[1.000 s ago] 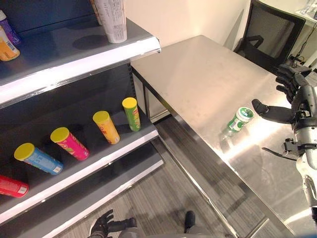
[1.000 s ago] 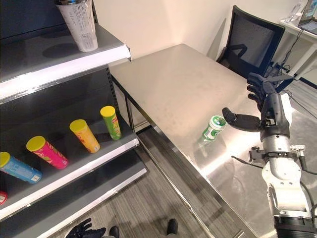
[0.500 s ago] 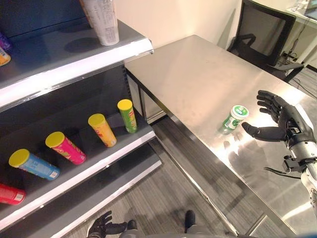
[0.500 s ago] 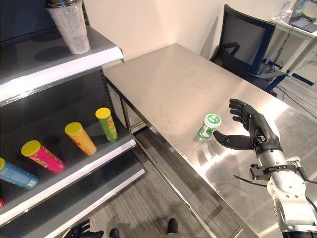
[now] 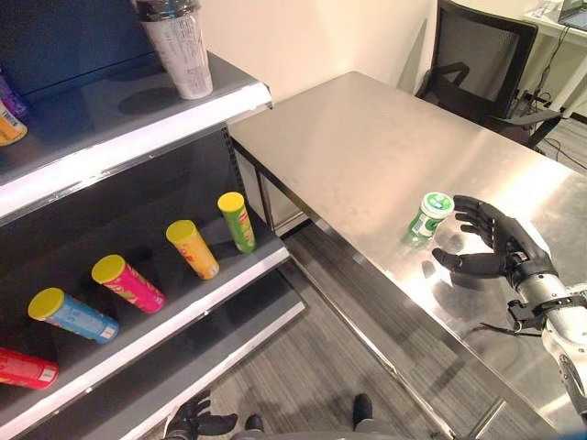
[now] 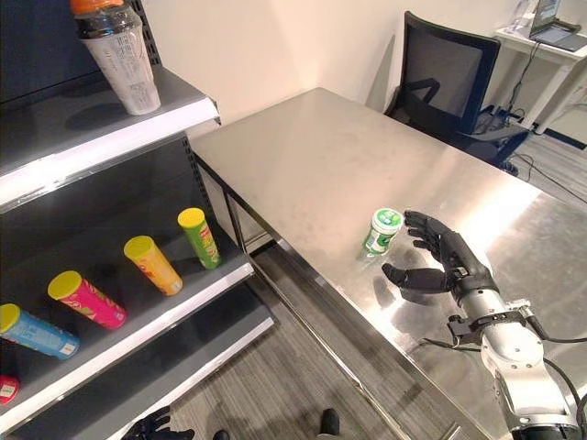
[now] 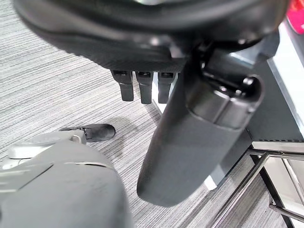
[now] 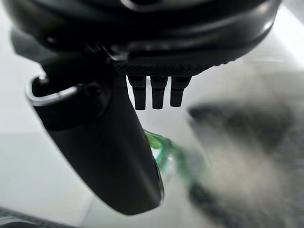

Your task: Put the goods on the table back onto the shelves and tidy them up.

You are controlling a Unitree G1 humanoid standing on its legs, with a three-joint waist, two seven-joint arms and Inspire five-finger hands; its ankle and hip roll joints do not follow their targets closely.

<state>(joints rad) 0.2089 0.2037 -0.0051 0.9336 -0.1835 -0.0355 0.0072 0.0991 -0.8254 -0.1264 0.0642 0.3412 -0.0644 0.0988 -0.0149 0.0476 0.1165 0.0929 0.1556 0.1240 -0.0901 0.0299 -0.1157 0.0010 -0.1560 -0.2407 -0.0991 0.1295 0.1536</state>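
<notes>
A small green-and-white bottle (image 5: 426, 215) stands upright on the steel table (image 5: 367, 137) near its front edge. My right hand (image 5: 495, 249) is open just to the right of the bottle, thumb low and fingers spread, a short gap from it; the bottle (image 8: 164, 149) shows as a green blur past the thumb in the right wrist view. My left hand (image 5: 194, 420) hangs low over the grey carpet, fingers relaxed. Several tube cans with yellow lids (image 5: 238, 220) stand on the lower shelf (image 5: 211, 302).
A tall clear cup (image 5: 177, 50) stands on the upper shelf (image 5: 138, 137), with small bottles (image 5: 9, 124) at its far left. A black office chair (image 5: 477, 46) stands behind the table. Grey carpet runs between shelf and table.
My right hand has come down and moved left toward the green bottle, ending close beside it. The camera view has shifted slightly. The bottle has not moved.
</notes>
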